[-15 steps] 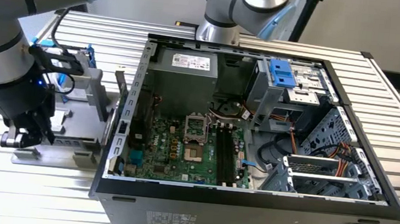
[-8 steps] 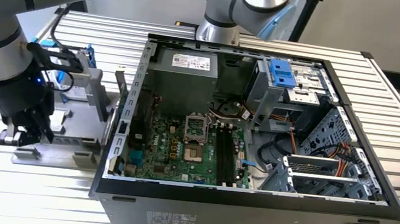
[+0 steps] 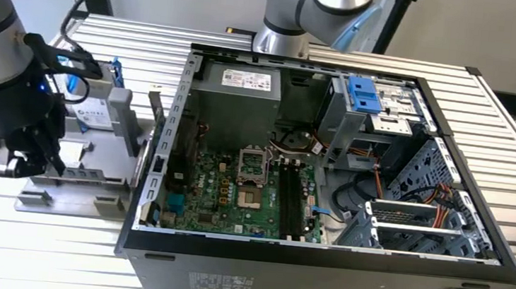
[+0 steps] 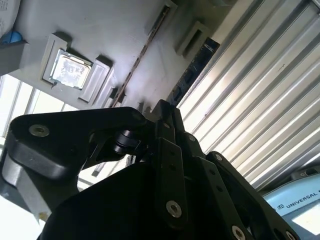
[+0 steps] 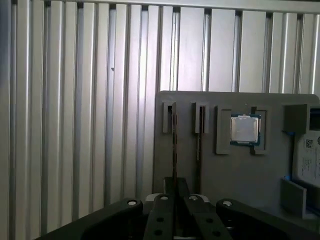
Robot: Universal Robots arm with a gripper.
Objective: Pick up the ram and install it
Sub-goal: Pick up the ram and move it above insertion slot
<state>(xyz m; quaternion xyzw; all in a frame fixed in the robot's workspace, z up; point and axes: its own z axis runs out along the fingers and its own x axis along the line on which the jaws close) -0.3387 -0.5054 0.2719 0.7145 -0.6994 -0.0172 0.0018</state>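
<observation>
The ram point(image 5: 174, 145) is a thin dark stick held on edge, lifted out of a slot of the grey fixture plate point(image 5: 225, 175); in the second wrist view the ram point(image 4: 142, 52) runs as a narrow dark line. My black gripper point(image 5: 174, 186) sits over the near end of that stick with its fingers drawn together on it. In the exterior view the gripper point(image 3: 27, 161) hangs low over the fixture point(image 3: 94, 171), on that view's left of the open computer case point(image 3: 323, 261). The motherboard's black memory slots point(image 3: 292, 197) lie inside the case.
A second dark stick point(image 5: 199, 137) stands in the neighbouring slot. A processor chip point(image 5: 245, 129) and a hard drive with blue rails point(image 3: 91, 111) also rest on the fixture. Ribbed metal tabletop point(image 3: 20, 249) surrounds everything. A second robot arm base point(image 3: 282, 40) stands behind the case.
</observation>
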